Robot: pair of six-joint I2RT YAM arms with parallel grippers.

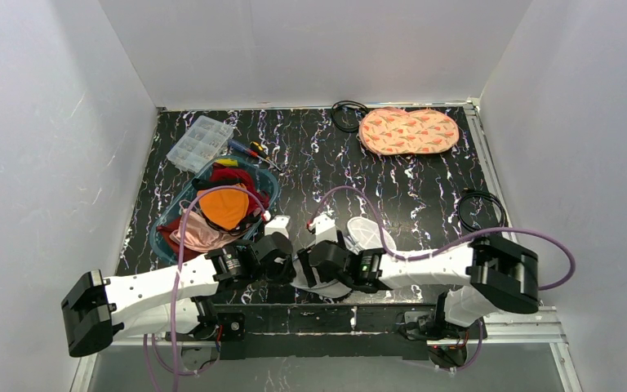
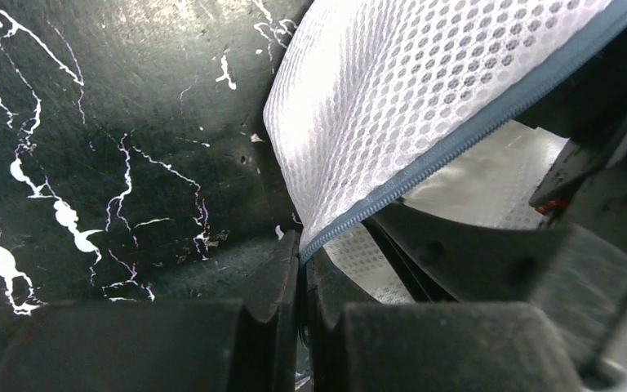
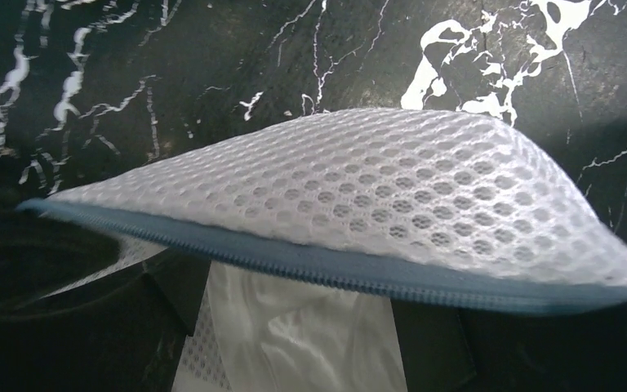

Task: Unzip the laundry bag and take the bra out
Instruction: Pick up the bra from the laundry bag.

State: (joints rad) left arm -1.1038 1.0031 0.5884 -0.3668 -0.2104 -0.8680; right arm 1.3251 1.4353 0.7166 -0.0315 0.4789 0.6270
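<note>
The table (image 1: 318, 155) had a black surface with thin white veins like marble, and plain white walls (image 1: 49, 122) closed it on three sides. The laundry bag (image 1: 364, 232) lay at the near edge, in the middle, between the two arms. The left gripper (image 2: 302, 269) was fully closed and pinched the end of the blue-grey zipper trim (image 2: 457, 139). The fingers (image 3: 175, 290) of the right gripper (image 1: 320, 263) stood wide apart under the raised mesh side, with pale smooth fabric between them; I could not tell if they pressed on it. At the left stood a blue basin (image 1: 160, 237) full of coloured clothes. Behind it lay a clear compartment box (image 1: 200, 143). A pink patterned pad (image 1: 408, 131) and a black cable (image 1: 347, 114) lay at the far edge.
</note>
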